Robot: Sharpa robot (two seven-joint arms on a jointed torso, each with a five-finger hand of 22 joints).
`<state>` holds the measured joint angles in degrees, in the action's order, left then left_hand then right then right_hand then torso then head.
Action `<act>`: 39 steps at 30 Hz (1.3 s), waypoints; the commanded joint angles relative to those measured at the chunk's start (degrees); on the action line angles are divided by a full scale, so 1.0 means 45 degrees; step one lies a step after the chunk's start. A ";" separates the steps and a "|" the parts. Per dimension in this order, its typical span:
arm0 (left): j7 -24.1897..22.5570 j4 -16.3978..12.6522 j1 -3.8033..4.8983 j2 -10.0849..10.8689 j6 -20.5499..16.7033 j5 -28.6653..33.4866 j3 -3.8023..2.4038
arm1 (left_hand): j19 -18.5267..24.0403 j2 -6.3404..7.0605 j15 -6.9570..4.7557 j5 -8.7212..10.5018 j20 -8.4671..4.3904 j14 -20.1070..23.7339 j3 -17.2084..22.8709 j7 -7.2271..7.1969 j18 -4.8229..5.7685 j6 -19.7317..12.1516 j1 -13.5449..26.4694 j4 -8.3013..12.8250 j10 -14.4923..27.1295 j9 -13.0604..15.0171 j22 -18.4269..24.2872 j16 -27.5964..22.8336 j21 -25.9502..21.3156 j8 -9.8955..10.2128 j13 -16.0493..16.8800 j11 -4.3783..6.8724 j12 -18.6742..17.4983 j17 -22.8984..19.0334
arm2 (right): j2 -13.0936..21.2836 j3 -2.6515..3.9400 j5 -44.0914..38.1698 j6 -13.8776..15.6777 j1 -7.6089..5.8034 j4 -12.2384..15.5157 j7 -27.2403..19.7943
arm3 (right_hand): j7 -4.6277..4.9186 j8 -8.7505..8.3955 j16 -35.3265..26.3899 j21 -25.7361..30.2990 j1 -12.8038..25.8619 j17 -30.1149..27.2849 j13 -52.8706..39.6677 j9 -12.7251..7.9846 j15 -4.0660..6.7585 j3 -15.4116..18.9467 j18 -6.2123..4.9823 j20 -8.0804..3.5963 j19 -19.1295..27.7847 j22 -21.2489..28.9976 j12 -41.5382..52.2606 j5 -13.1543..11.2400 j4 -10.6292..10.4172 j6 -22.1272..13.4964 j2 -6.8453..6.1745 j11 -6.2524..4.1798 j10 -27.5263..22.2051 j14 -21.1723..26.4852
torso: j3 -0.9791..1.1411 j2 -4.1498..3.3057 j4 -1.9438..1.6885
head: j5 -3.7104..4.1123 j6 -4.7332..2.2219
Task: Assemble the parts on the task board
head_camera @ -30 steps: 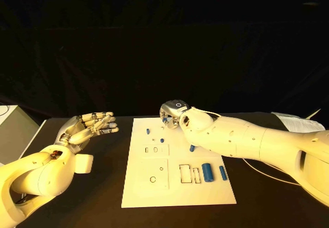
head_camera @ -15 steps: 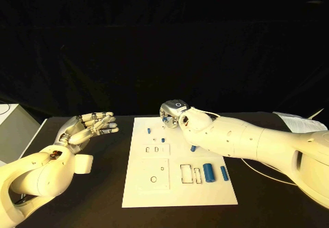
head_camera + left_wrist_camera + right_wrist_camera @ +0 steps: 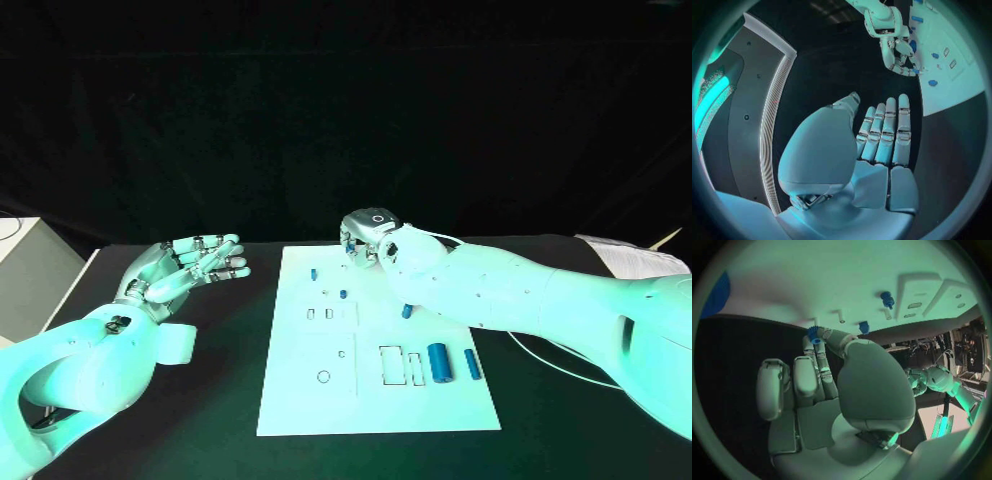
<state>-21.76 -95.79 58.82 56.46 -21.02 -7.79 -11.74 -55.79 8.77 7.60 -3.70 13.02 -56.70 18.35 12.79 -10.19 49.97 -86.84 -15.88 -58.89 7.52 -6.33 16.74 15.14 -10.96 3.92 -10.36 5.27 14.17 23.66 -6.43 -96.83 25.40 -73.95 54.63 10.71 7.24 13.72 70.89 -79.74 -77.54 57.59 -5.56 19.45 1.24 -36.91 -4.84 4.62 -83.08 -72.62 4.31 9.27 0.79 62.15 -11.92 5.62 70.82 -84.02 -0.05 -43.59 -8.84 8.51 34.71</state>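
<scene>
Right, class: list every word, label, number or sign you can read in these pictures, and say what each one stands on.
None can be read.
task board: black outlines of slots, no lettering.
right hand: a round ring mark on its back, not a letter or number.
papers at the table's right edge: any print is too small to read.
left hand: no markings visible.
</scene>
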 commanded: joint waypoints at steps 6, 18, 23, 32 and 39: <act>-0.0065 -0.0052 0.0011 -0.0004 0.0194 -0.0066 -0.0023 | 0.0015 0.0153 0.0010 0.0087 0.0064 0.0088 0.0058 0.0207 -0.0062 -0.0053 -0.0004 0.0002 -0.0022 -0.0020 0.0012 0.0056 0.0047 0.0068 -0.0005 -0.0019 -0.0071 0.0018 | -0.0128 0.0004 -0.0230 0.0001 0.0005 -0.0116 0.0039 | 0.0038 -0.0013 0.0053 -0.0055 -0.0088 0.0000 -0.0551 0.0017 0.0041 0.0000 0.0228 -0.0044 0.0021 -0.0014 0.0015 0.0055 0.0090 -0.0079 0.0104 -0.0515 0.0597 -0.0019 | -0.0009 -0.0014 -0.0007 | -0.0018 -0.0002; -0.0046 -0.0059 0.0012 -0.0005 0.0189 -0.0074 -0.0031 | 0.0015 0.0153 0.0010 0.0087 0.0064 0.0088 0.0058 0.0207 -0.0062 -0.0053 -0.0004 0.0002 -0.0022 -0.0020 0.0012 0.0056 0.0047 0.0068 -0.0005 -0.0019 -0.0071 0.0018 | -0.0312 -0.0005 -0.0136 -0.0258 0.0054 -0.0246 -0.0122 | 0.0051 -0.0047 -0.0019 0.0006 -0.0023 -0.0126 -0.0562 0.0033 0.0022 -0.0003 0.0207 -0.0030 0.0069 0.0079 -0.0043 0.0022 0.0101 -0.0148 0.0058 -0.0491 0.0533 0.0013 | -0.0016 -0.0011 0.0000 | -0.0035 0.0045; -0.0030 -0.0070 0.0013 0.0007 0.0182 -0.0075 -0.0034 | 0.0015 0.0153 0.0010 0.0087 0.0064 0.0088 0.0058 0.0207 -0.0062 -0.0053 -0.0004 0.0002 -0.0022 -0.0020 0.0012 0.0056 0.0047 0.0068 -0.0005 -0.0019 -0.0071 0.0018 | -0.0324 -0.0009 -0.0088 -0.0369 0.0065 -0.0296 -0.0157 | 0.0051 -0.0047 -0.0019 0.0006 -0.0023 -0.0126 -0.0562 0.0033 0.0022 -0.0003 0.0207 -0.0030 0.0069 0.0079 -0.0043 0.0022 0.0101 -0.0148 0.0058 -0.0491 0.0533 0.0013 | -0.0018 -0.0028 0.0020 | -0.0033 0.0042; -0.0019 -0.0066 0.0013 0.0014 0.0174 -0.0075 -0.0040 | 0.0015 0.0153 0.0010 0.0087 0.0064 0.0088 0.0058 0.0207 -0.0062 -0.0053 -0.0004 0.0002 -0.0022 -0.0020 0.0012 0.0056 0.0047 0.0068 -0.0005 -0.0019 -0.0071 0.0018 | -0.0347 -0.0016 -0.0119 -0.0406 0.0070 -0.0378 0.0000 | 0.0063 -0.0074 -0.0024 0.0002 -0.0001 -0.0130 -0.0569 0.0041 0.0011 -0.0025 0.0210 -0.0019 0.0071 0.0064 -0.0077 0.0005 0.0116 -0.0200 0.0043 -0.0476 0.0490 0.0023 | -0.0006 -0.0026 0.0003 | -0.0019 0.0056; -0.0016 -0.0062 0.0013 0.0018 0.0176 -0.0075 -0.0042 | 0.0018 0.0163 0.0013 0.0088 0.0067 0.0114 0.0070 0.0208 -0.0062 -0.0053 -0.0001 0.0003 -0.0033 -0.0023 0.0019 0.0056 0.0047 0.0075 -0.0004 -0.0020 -0.0100 0.0049 | -0.0323 -0.0023 -0.0409 -0.0319 0.0072 -0.0387 0.0368 | 0.0072 -0.0087 -0.0012 -0.0020 0.0018 -0.0110 -0.0574 0.0047 0.0003 -0.0032 0.0219 -0.0012 0.0057 0.0020 -0.0092 -0.0003 0.0121 -0.0225 0.0031 -0.0467 0.0469 0.0022 | -0.0010 -0.0028 0.0006 | -0.0020 0.0065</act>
<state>-21.56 -95.92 58.83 56.60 -21.02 -7.93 -11.86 -55.79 8.77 7.60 -3.70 13.02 -56.70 18.35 12.79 -10.19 49.97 -86.84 -15.88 -58.88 7.47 -6.34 16.74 15.14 -10.96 3.92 -10.35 4.99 14.35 22.11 -6.39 -97.15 25.19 -73.87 53.08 10.87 7.41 13.72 70.89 -79.74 -77.53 57.01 -5.56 19.59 1.24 -37.08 -4.84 4.62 -83.08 -72.43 3.61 9.29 1.09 61.56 -11.93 5.62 70.82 -84.02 -0.10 -43.71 -8.83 8.44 34.99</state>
